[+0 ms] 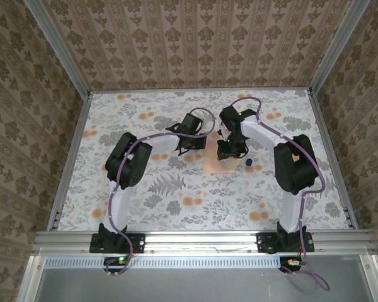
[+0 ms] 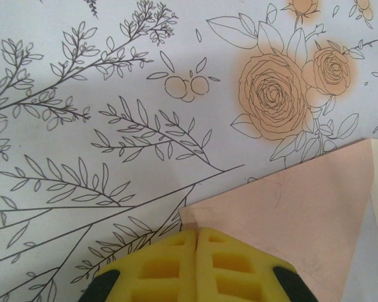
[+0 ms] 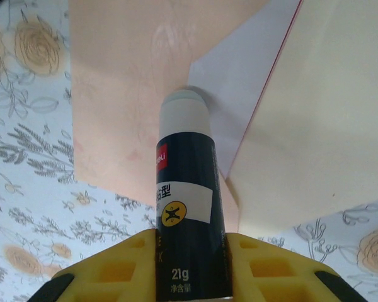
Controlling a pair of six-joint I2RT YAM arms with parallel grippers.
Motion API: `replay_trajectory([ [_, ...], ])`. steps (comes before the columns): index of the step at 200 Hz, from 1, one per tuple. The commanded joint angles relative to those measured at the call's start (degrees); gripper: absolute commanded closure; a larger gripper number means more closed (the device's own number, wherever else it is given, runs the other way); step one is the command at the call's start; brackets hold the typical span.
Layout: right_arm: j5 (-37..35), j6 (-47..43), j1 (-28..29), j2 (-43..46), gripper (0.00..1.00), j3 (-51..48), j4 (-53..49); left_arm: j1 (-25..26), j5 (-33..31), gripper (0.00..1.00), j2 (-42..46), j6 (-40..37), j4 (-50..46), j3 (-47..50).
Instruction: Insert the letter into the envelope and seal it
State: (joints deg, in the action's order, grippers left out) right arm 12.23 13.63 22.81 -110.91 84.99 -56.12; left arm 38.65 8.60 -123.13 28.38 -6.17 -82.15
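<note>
The peach envelope (image 1: 215, 165) lies flat mid-table. My left gripper (image 1: 192, 143) is shut, its yellow fingertips (image 2: 176, 251) pressed together right at the envelope's (image 2: 302, 207) far left corner; whether they pinch the paper I cannot tell. My right gripper (image 3: 190, 242) is shut on a dark glue stick (image 3: 188, 189). Its uncapped white tip touches the paper where the envelope's peach body (image 3: 126, 82) meets the letter (image 3: 239, 69). The letter shows as a pale triangle with a red edge in the envelope's mouth. The flap (image 3: 327, 113) lies open, its cream inner face up.
A small blue cap (image 1: 247, 162) sits on the floral tablecloth (image 1: 176, 201) just right of the envelope, close to my right gripper (image 1: 229, 151). Metal rails (image 1: 69, 163) border the table on both sides, with patterned walls behind.
</note>
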Motion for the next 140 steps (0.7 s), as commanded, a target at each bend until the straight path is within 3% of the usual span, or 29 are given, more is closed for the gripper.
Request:
replay_trajectory([
  [1,-0.58,-0.26,0.47,0.38,0.99,-1.91,-4.97,0.36,0.36,1.0,1.05,0.54,-3.58,0.51],
  [89,-1.59,-0.98,-1.71,-9.52,0.99,8.14,-4.15,0.36,0.41,1.0,0.84,0.36,-3.91,0.24],
  [140,-1.02,-1.17,-1.05,-6.2,0.99,6.1,-5.41,0.34,0.24,1.0,1.12,0.58,-3.58,0.76],
])
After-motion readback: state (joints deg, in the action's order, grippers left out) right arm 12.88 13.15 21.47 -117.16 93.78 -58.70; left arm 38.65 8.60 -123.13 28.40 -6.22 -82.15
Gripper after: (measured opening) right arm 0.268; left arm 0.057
